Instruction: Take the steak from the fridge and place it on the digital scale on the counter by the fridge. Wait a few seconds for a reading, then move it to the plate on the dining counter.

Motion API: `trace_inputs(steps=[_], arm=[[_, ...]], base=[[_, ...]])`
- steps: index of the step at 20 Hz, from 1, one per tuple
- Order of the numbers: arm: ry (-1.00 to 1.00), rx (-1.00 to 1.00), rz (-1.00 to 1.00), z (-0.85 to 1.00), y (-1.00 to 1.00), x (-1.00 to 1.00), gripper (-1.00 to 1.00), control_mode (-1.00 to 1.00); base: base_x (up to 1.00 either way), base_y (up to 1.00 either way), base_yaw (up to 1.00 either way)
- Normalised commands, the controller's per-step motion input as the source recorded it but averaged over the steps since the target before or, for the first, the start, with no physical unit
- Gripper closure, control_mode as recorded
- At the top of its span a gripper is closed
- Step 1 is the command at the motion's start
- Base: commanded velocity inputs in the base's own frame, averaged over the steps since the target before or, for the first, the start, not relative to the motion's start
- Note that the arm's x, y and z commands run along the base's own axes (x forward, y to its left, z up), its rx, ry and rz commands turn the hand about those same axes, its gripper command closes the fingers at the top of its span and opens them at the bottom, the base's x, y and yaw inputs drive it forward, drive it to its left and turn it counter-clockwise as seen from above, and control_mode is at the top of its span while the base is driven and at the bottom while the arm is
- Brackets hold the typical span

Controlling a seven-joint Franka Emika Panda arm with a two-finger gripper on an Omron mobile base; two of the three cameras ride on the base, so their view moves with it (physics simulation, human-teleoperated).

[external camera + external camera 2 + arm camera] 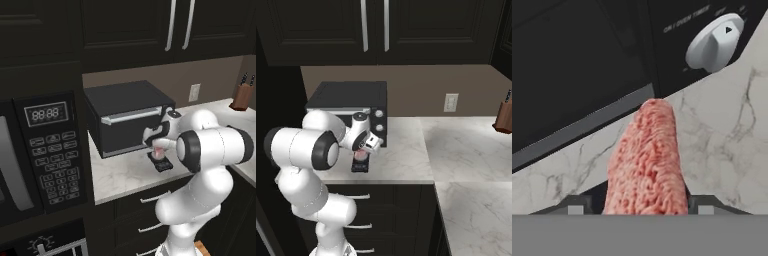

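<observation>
Left base view — the white arm rises from the lower right and bends in toward frame centre. The gripper hangs just in front of the toaster oven, low over the marble surface. A pinkish steak sits right under the gripper, on or just above the digital scale, a small black pad near the surface's front edge; contact is hard to judge from here. A microwave panel fills the left side, a knife block stands at the far right, and a wall outlet is beside it.

Right base view — the arm comes up from the lower left. The gripper is left of centre, just in front of the toaster oven. The steak lies over the digital scale, the black pad showing below it. The surface runs right and turns toward the lower right corner. The wall outlet is at right of centre.

Hand view — the steak fills the lower centre, between the two dark fingertips at the bottom edge. The tips hold it by its sides, the jaws kept apart by its width. A dark strip of the scale shows at lower left of the meat. A white knob of the toaster oven is at upper right, with the marble surface below it.
</observation>
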Motion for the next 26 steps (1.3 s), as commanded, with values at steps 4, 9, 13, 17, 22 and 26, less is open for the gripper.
trace_inputs(steps=[4,9,13,17,22,26], arm=[[-0.05,0.0,0.0,0.0,0.09,-0.04,-1.0,-1.0],[-0.09,0.0,0.0,0.03,0.13,-0.14,-1.0,-1.0],[-0.13,0.0,-0.01,0.38,0.03,-0.33,-1.0,-1.0],[-0.08,0.0,-0.04,0.51,0.0,-0.43,-1.0,-1.0],[0.0,0.0,-0.05,0.36,0.0,-0.22,-1.0,-1.0],[0.0,0.0,-0.04,0.31,0.0,-0.06,-1.0,-1.0]], base=[[0.0,0.0,0.0],[0.0,0.0,0.0],[0.0,0.0,0.0],[0.0,0.0,0.0],[0.0,0.0,0.0],[0.0,0.0,0.0]])
